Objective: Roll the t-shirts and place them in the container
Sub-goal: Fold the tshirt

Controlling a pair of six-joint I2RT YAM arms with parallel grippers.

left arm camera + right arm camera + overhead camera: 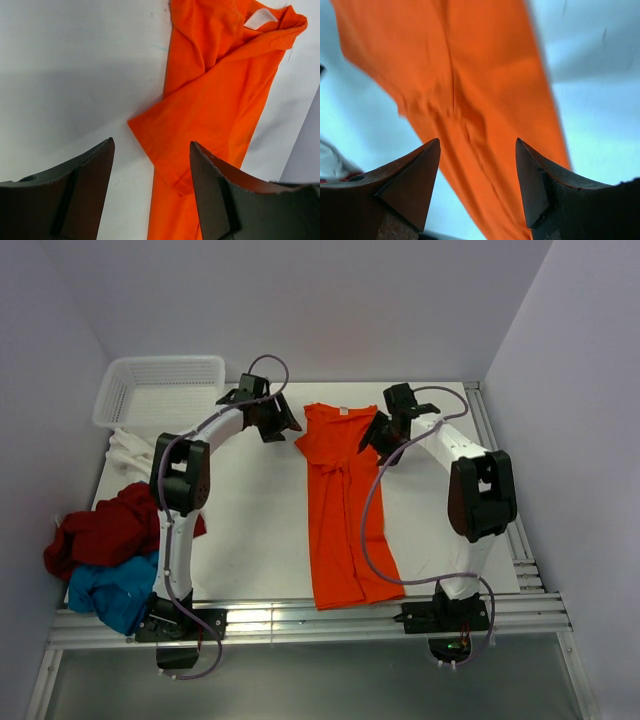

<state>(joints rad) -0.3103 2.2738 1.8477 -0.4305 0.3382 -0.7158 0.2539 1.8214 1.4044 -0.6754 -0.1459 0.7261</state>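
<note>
A bright orange t-shirt (340,510) lies folded into a long narrow strip down the middle of the white table (255,530), collar end at the far side. My left gripper (283,428) hovers open just left of the shirt's collar end. My right gripper (377,440) hovers open at the shirt's right edge. In the left wrist view the orange t-shirt (225,85) shows its folded sleeve between my open left gripper (151,142). The right wrist view has the orange cloth (470,75) under my open right gripper (478,140). Neither holds anything.
A white mesh basket (160,390) stands at the far left corner. A pile at the left edge holds a dark red shirt (105,530), a blue shirt (112,592) and a white shirt (130,452). Walls close in on both sides.
</note>
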